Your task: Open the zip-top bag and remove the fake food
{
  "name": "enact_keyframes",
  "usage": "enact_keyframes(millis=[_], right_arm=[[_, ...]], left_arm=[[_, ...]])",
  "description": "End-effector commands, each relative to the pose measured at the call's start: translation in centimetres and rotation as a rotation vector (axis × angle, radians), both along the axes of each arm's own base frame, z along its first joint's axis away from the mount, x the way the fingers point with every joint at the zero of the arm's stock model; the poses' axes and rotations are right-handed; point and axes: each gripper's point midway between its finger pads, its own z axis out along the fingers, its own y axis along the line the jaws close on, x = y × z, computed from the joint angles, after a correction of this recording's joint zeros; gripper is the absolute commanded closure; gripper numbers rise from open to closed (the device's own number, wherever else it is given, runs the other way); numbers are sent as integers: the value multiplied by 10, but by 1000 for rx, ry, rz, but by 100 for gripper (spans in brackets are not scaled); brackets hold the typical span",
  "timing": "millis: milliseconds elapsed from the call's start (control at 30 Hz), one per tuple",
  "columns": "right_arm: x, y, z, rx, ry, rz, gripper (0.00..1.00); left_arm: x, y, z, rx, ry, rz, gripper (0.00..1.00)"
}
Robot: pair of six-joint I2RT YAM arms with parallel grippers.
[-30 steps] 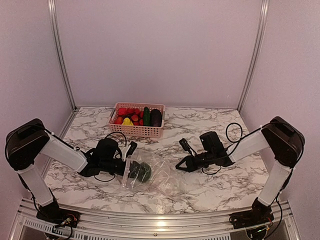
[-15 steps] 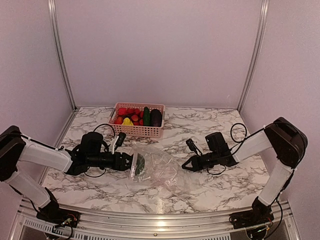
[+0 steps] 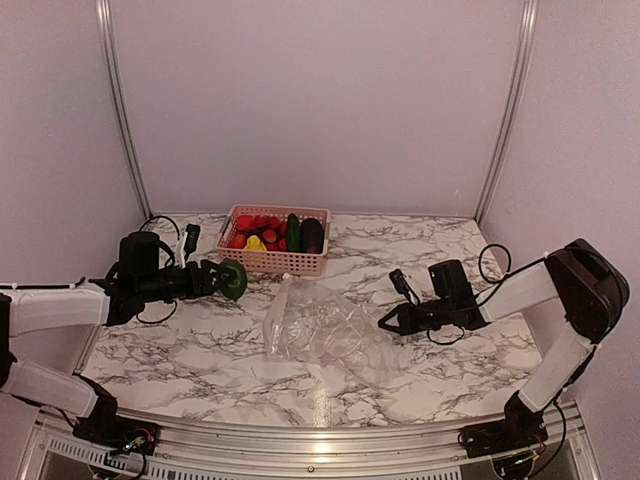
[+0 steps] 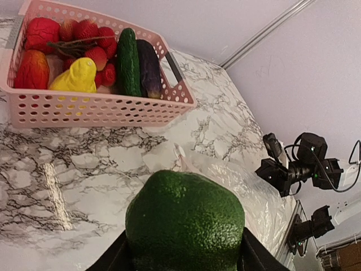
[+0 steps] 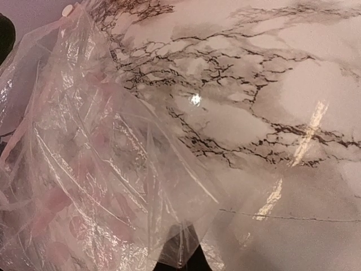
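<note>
A robot test booth in a lab: bare pale walls [image 3: 320, 100] fill the upper frame, metal posts [image 3: 122, 110] stand in both corners, two cabled robot arms [image 3: 60, 305] are bolted along the bottom edge of a marble-patterned table [image 3: 420, 370], plastic fruit [image 3: 262, 225] at centre.

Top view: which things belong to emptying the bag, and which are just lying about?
Job: zip-top bag; green fake fruit in left gripper; right gripper pinching the bag.
Lying about: pink basket; marble table.
</note>
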Motion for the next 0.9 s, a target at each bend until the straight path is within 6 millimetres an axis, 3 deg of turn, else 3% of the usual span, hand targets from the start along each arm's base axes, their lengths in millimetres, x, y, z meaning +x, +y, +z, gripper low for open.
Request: enact_keyframes(millis=[0, 233, 500, 667, 867], right_arm=[[-3, -5, -1, -11, -1, 6, 100], [-1, -4, -1, -6, -1, 10, 100], [0, -1, -4, 1, 10, 19, 100], [1, 0, -4, 2, 9, 19, 100], [3, 0, -4, 0, 7, 17, 100]], left_arm=[[57, 32, 36, 39, -42, 159, 64], [150, 65, 53, 184, -74, 350, 63], [219, 72, 43, 345, -98, 425, 60], [244, 75, 14, 446, -51, 433, 60], [247, 67, -26, 505, 14, 389, 59]])
